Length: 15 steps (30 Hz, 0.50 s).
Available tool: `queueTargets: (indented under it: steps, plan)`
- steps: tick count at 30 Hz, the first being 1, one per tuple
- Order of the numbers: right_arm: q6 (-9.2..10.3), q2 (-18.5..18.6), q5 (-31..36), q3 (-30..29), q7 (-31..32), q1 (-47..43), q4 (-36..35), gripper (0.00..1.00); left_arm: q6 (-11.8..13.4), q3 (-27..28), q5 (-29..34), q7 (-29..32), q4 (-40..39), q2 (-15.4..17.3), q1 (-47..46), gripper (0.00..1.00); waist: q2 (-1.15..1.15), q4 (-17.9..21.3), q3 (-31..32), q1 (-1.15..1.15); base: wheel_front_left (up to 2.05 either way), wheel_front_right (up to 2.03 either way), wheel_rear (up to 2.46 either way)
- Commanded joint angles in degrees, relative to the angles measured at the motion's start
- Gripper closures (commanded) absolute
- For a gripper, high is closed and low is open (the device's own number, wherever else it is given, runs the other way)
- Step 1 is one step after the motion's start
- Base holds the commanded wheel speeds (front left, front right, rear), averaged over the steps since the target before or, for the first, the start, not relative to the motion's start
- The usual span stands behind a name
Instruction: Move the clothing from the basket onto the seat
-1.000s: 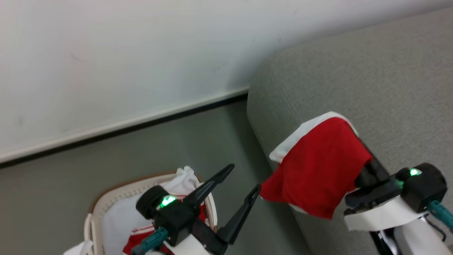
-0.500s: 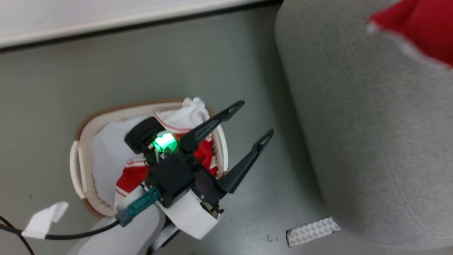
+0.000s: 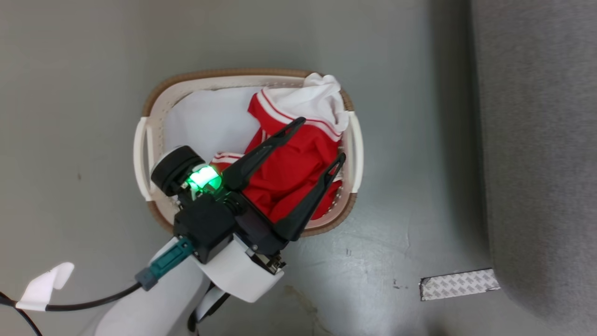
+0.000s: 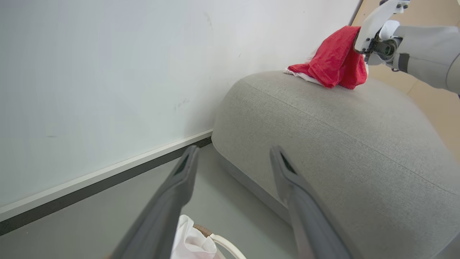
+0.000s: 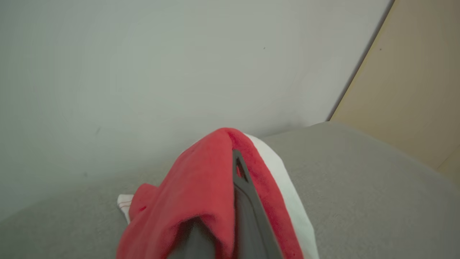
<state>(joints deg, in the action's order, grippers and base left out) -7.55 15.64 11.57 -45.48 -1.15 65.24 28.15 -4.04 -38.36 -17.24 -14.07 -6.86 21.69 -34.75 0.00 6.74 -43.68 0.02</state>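
Observation:
The basket [image 3: 156,100], cream with a brown rim, stands on the floor and holds red clothing [image 3: 289,168] with white stripe trim over a pale liner. My left gripper [image 3: 322,140] hovers above that clothing, open, with nothing between its fingers. In the left wrist view its fingers [image 4: 183,180] point toward the grey seat [image 4: 323,144]. On the seat's top lies another red garment [image 4: 334,59], with my right arm [image 4: 377,28] at it. In the right wrist view my right gripper [image 5: 235,158] is shut on this garment [image 5: 205,180], which drapes over its fingers just above the seat [image 5: 359,180].
The seat's side [image 3: 536,140] runs down the right of the head view, with bare grey floor between it and the basket. A strip of patterned tape [image 3: 459,284] lies by the seat's base. A cable with a white tag [image 3: 44,284] trails at lower left. A white wall [image 4: 107,72] stands behind.
The head camera has tilted down, so the basket now fills the middle and the seat top with the right gripper has left that view. The left gripper stays open over the basket.

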Motion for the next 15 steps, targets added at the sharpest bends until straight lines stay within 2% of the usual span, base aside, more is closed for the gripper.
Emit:
queueTargets:
  steps: [1, 4, 5, 6, 7, 8, 15]
  plan:
    - [0.12, -0.9, 0.3, -0.2, -0.4, -1.2, 0.7, 1.0, 0.0, 0.2, -0.2, -0.2, 0.1, 0.2, 0.4, 0.0, 0.0, -0.6, -0.6, -0.02, 0.0, 0.0, 0.0]
    - [0.14, -2.7, 3.4, -2.0, -2.3, -3.2, 4.5, 0.98, 0.0, 0.3, -0.4, -0.5, 0.5, 0.1, 0.5, 0.0, 0.0, -0.6, -0.1, -0.02, 0.0, 0.0, 0.0]
    - [0.14, -3.4, 4.2, -2.4, -2.9, -3.6, 5.4, 0.83, 0.0, 0.3, -0.4, -0.6, 0.6, 0.0, 0.5, 0.0, 0.0, -0.5, 0.3, -0.02, 0.0, 0.0, 0.0]
    - [0.14, -4.1, 5.0, -2.3, -3.6, -3.8, 6.3, 0.57, 0.0, 0.3, -0.5, -0.6, 0.7, -0.1, 0.6, 0.0, 0.0, -0.3, 0.7, -0.02, 0.0, 0.0, 0.0]
    - [0.13, -4.8, 5.7, -1.9, -4.4, -4.0, 7.4, 0.07, 0.1, 0.4, -0.4, -0.6, 0.9, 0.0, 0.8, 0.0, 0.0, -0.1, 1.2, -0.02, 0.0, 0.0, 0.0]
    - [0.13, -5.2, 6.4, -1.2, -5.1, -4.4, 8.7, 0.0, 0.3, 0.5, -0.5, -0.7, 1.0, 0.0, 1.0, 0.0, 0.0, 0.2, 1.7, -0.02, 0.0, 0.0, 0.0]
    - [0.14, -8.2, 5.1, 5.9, -11.7, -12.0, 12.4, 0.0, 1.6, 1.5, -1.6, -0.9, 2.3, 0.8, 4.3, 0.0, 0.0, 3.5, 8.5, -0.02, 0.0, 0.0, 0.0]
